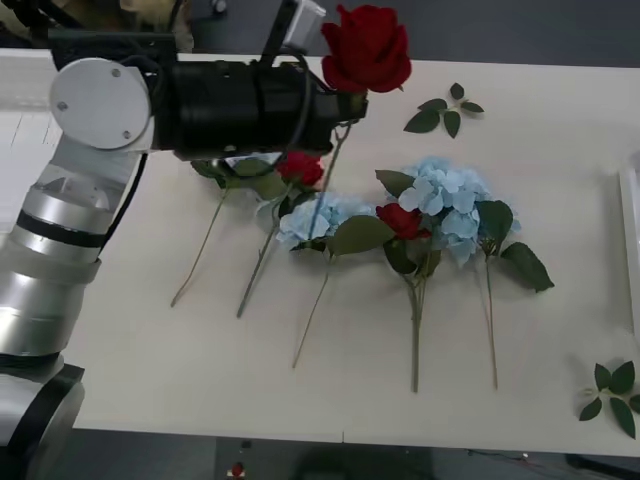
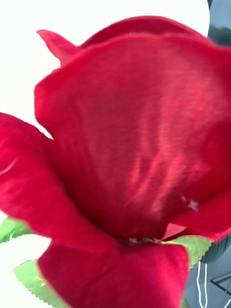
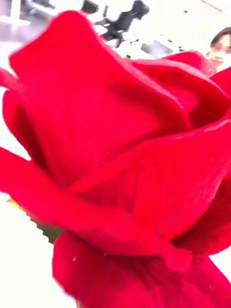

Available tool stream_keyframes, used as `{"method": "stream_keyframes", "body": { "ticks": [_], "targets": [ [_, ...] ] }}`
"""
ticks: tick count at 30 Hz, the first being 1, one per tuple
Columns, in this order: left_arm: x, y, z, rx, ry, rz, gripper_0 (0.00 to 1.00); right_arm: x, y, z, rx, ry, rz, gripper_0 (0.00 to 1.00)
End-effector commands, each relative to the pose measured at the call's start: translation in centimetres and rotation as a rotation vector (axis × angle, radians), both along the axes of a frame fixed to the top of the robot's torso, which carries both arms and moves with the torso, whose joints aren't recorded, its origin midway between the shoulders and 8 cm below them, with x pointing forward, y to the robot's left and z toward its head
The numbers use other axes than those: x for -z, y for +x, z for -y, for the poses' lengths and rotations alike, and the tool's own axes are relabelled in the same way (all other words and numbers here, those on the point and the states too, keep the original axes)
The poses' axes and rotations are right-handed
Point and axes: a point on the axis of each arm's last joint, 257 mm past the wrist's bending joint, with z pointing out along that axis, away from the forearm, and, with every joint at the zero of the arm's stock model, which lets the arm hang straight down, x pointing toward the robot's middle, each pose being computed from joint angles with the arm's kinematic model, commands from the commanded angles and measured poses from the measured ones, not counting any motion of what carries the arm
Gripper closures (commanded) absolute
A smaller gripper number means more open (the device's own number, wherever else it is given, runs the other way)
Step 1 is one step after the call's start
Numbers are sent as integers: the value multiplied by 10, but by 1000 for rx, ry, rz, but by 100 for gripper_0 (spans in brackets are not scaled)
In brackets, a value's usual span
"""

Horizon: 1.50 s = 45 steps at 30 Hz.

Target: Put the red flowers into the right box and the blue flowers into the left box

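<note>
Jaws: left gripper [image 1: 335,105] shut on the rose's stem.
Risk: red rose [image 1: 366,47] may be dropped if swung fast.

One red rose [image 1: 366,47] up off the table at my left arm's tip, head upright, thin stem hanging below. Two more red roses [image 1: 301,167] lie flat among the blue flowers [image 1: 447,205], stems toward me, heads overlapping pale blue clusters. Right box [image 1: 630,235] rim at table's right edge.
</note>
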Motion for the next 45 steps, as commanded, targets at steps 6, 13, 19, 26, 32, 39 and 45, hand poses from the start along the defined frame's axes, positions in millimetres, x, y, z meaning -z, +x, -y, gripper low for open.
{"method": "stream_keyframes", "body": {
  "ticks": [6, 13, 19, 26, 32, 39, 45],
  "targets": [
    [-48, -39, 53, 89, -80, 161, 100, -21, 6, 14, 1, -38, 52, 47],
    [-54, -63, 79, 130, -149, 150, 100, -17, 9, 9, -13, -5, 65, 28],
    [-50, -61, 84, 123, -144, 148, 100, -18, 27, -32, -139, 47, 74, 22],
    [-46, -62, 92, 125, -158, 131, 100, -42, 23, -123, -358, 139, 173, 17],
    [-41, -63, 91, 125, -164, 112, 100, -69, -15, -216, -546, 261, 278, 12],
    [-41, -63, 91, 125, -164, 112, 100, -94, -57, -304, -688, 507, 426, 10],
    [-41, -63, 91, 125, -164, 112, 100, -101, -68, -345, -813, 616, 508, 9]
  ]
}}
